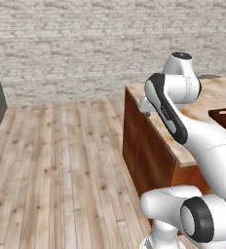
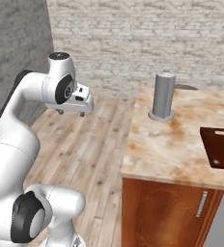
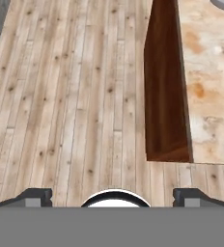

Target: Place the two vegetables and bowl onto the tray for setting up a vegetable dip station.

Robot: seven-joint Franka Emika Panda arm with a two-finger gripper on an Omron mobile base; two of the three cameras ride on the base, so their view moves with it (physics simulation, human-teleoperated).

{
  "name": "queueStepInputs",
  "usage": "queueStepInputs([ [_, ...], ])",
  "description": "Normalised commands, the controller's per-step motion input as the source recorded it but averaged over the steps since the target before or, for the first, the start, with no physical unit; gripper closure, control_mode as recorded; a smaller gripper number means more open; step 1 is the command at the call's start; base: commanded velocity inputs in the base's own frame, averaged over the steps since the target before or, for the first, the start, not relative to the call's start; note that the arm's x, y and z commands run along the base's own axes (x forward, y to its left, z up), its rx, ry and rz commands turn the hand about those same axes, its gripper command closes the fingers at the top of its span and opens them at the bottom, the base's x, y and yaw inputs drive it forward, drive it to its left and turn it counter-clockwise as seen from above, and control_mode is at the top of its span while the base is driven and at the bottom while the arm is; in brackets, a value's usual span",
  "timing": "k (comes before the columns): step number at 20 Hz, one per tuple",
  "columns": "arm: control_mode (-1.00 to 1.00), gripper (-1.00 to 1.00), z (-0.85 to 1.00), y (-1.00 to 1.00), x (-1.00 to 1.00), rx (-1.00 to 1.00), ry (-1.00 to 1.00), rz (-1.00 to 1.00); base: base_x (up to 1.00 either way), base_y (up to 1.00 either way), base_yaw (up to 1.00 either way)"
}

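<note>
The gripper (image 2: 70, 112) hung spread and empty beside the counter (image 2: 167, 144). The tray (image 2: 221, 147) on the counter looked stiff and flat, probably best gripped at its edge.

I am holding my arm folded high, elbow bent, with my end effector (image 2: 70, 113) pointing downward. Its fingers (image 3: 34, 197) are standing wide apart, gripping nothing.

dark wooden tray (image 2: 221, 147), mottled stone counter (image 2: 167, 140), plank floor (image 1: 51, 165)
</note>
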Motion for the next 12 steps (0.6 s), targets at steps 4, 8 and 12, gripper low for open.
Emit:
queueStepInputs([
  [4, 1.0, -1.0, 0.0, 0.0, 0.0, 0.0, 0.0, 0.0, 0.0, 0.72, 0.0],
  [8, 1.0, -1.0, 0.0, 0.0, 0.0, 0.0, 0.0, 0.0, 0.25, 0.62, -0.04],
  [12, 1.0, -1.0, 0.0, 0.0, 0.0, 0.0, 0.0, 0.0, 0.57, 0.37, -0.1],
])
